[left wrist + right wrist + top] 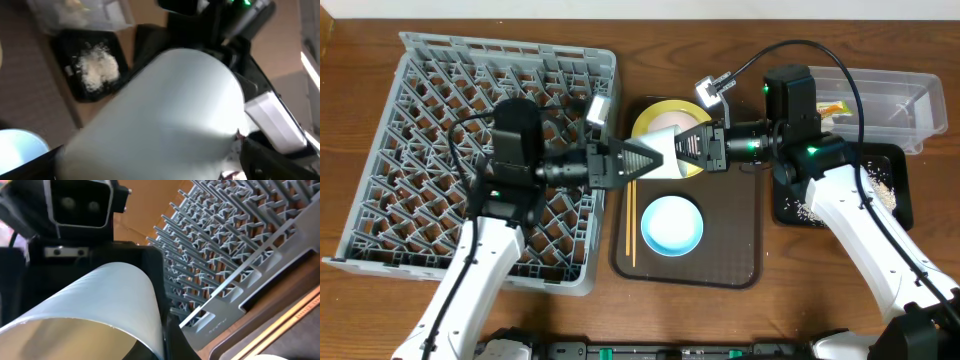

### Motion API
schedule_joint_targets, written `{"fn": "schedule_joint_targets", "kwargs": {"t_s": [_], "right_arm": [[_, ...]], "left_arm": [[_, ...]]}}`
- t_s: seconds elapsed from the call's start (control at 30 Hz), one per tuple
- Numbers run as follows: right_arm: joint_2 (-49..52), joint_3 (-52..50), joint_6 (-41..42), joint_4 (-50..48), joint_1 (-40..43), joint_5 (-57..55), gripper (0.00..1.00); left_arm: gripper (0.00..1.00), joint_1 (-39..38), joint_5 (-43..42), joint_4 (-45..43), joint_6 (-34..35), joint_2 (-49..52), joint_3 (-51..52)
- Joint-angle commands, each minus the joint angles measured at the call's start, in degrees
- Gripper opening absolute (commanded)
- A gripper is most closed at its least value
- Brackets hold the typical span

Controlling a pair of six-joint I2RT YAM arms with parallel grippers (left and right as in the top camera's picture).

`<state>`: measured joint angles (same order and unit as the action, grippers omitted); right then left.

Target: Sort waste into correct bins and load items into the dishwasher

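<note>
Both arms reach inward over the middle of the table and meet nose to nose. The left arm stretches rightward, wrist level, and its gripper has fingers spread wide on either side of a white cup (whether they press on it cannot be told). The right arm bends at the elbow and points leftward, its gripper clamped on the cup's rim.

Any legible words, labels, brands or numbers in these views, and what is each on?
None can be read.
Grey dish rack: a small moulded mark on its rim, too blurred to read.
Snack wrapper in the clear tub: print too small to read.
</note>
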<state>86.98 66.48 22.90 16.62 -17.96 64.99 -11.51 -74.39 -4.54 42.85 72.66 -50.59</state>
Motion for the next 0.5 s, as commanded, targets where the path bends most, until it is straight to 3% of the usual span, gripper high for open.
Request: {"fn": "schedule_joint_targets", "kwargs": {"t_s": [0.0,0.33,0.47], "right_arm": [[0.37,0.09,0.92,-0.17,0.26,2.91,0.01],[0.37,0.09,1.11,-0.11,-0.68,3.02,0.01],[0.37,0.09,1.11,-0.09,-1.18,3.02,0.01]], "left_arm": [[0.99,-2.86,0.5,-4.07,5.11,0.0,-0.59],[0.88,-4.59,0.85,-8.22,5.49,0.0,-0.59],[0.77,-4.59,2.03,-8.24,5.44,0.0,-0.59]]}}
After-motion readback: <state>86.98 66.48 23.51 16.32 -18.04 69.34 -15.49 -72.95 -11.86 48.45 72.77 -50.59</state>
